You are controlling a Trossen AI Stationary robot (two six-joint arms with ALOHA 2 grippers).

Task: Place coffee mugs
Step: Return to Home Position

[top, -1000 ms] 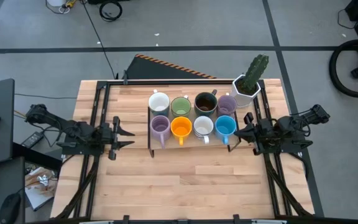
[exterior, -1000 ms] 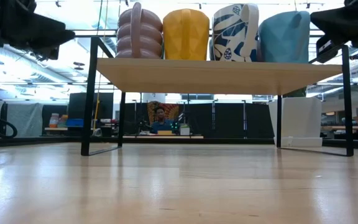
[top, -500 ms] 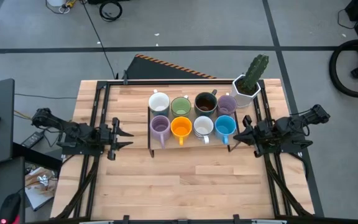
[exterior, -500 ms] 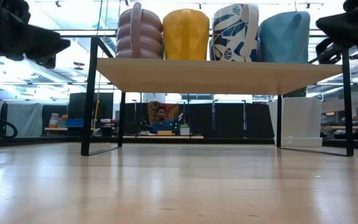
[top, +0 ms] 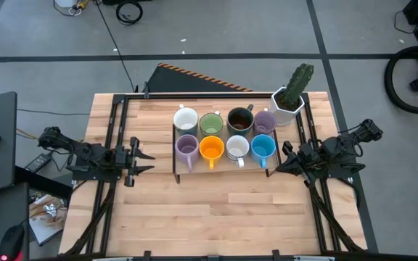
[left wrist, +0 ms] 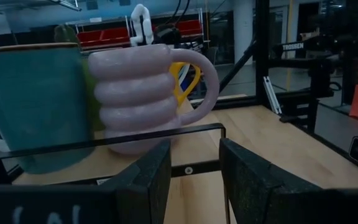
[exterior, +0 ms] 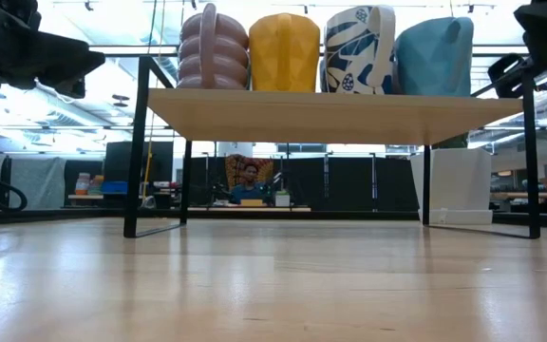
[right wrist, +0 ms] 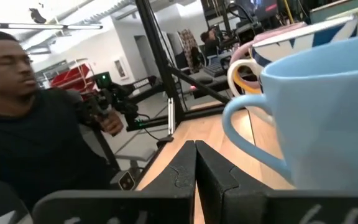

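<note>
we see all eight coffee mugs [top: 211, 148] standing on the black-framed shelf [exterior: 330, 114], two rows of four. the left gripper [left wrist: 194, 149] sits left of it, fingers apart and empty; the right gripper [right wrist: 196, 146] sits right of it, fingers pressed together. a label [left wrist: 297, 45] on the far arm seems to read "trossen".

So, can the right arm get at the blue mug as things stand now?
Probably yes. The blue mug stands at the right end of the front row, on the side nearest the right gripper, and nothing lies between them. The gripper is shut, so it would need to open first.
</note>
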